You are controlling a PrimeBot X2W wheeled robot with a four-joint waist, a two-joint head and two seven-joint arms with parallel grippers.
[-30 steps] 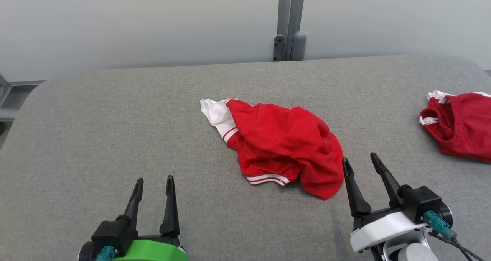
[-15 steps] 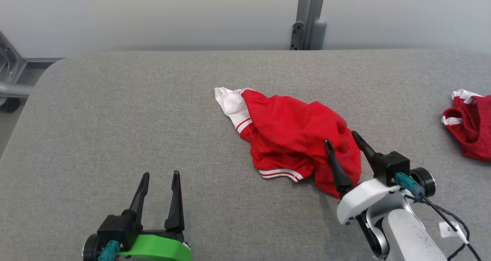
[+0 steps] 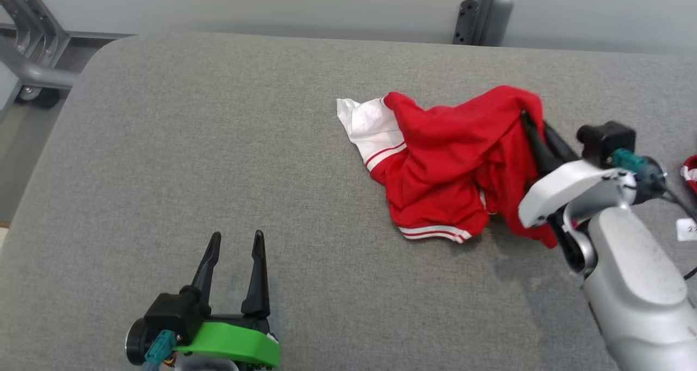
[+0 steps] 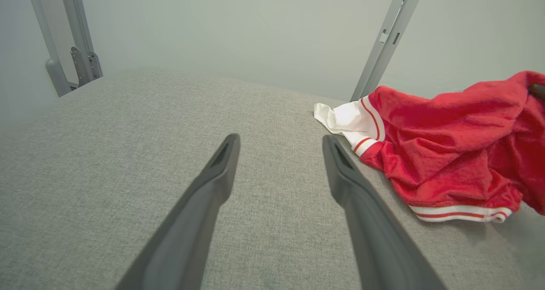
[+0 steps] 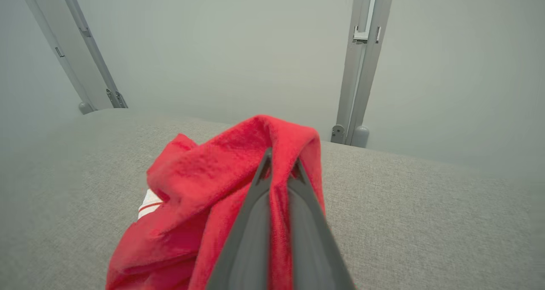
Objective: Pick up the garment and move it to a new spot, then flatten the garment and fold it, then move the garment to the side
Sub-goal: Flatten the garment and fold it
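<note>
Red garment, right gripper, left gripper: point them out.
red garment (image 3: 446,147), head view, red middle.
right gripper (image 5: 281,164), right wrist view, between shut fingertips.
left gripper (image 3: 237,233), head view, between open fingertips.

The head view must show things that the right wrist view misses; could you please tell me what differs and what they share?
Head view adds: the left gripper, open and apart from the garment; the garment's white striped end; a second red garment at the right edge. Right wrist view adds: a close look along the right gripper, shut with a red fold squeezed between its fingers. Both: the red garment, the grey table, the post behind it.
</note>
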